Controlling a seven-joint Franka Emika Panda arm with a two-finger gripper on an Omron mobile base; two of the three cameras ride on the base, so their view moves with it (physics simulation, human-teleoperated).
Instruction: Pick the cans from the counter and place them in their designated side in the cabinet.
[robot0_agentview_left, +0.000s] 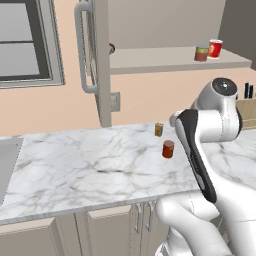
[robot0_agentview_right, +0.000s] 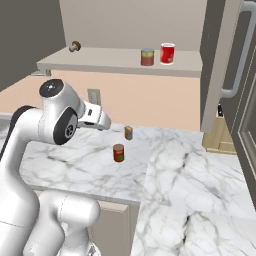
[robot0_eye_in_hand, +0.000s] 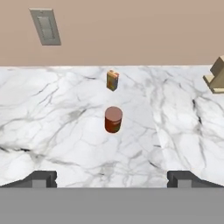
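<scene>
A dark red can (robot0_agentview_left: 168, 149) (robot0_agentview_right: 118, 153) (robot0_eye_in_hand: 113, 119) with a green patch on its label stands upright on the white marble counter (robot0_agentview_left: 90, 170) (robot0_eye_in_hand: 57, 131). A shorter can with a teal top (robot0_agentview_left: 201, 53) (robot0_agentview_right: 147, 57) sits on the shelf of the open beige cabinet (robot0_agentview_left: 150, 62) (robot0_agentview_right: 100, 62). Beside it stands a bright red can with a white rim (robot0_agentview_left: 215, 48) (robot0_agentview_right: 167, 53). My gripper (robot0_eye_in_hand: 112, 179) is open, its fingertips (robot0_eye_in_hand: 41, 179) far apart. It hovers above the counter, short of the dark red can and lined up with it, holding nothing.
A small orange-and-green box (robot0_agentview_left: 159, 129) (robot0_agentview_right: 128, 132) (robot0_eye_in_hand: 112, 80) stands behind the dark red can. The cabinet doors (robot0_agentview_left: 102, 60) (robot0_agentview_right: 220, 60) hang open with long bar handles. A knife block (robot0_agentview_left: 247, 107) (robot0_eye_in_hand: 216, 76) sits to the right, a wall outlet (robot0_eye_in_hand: 46, 26) behind.
</scene>
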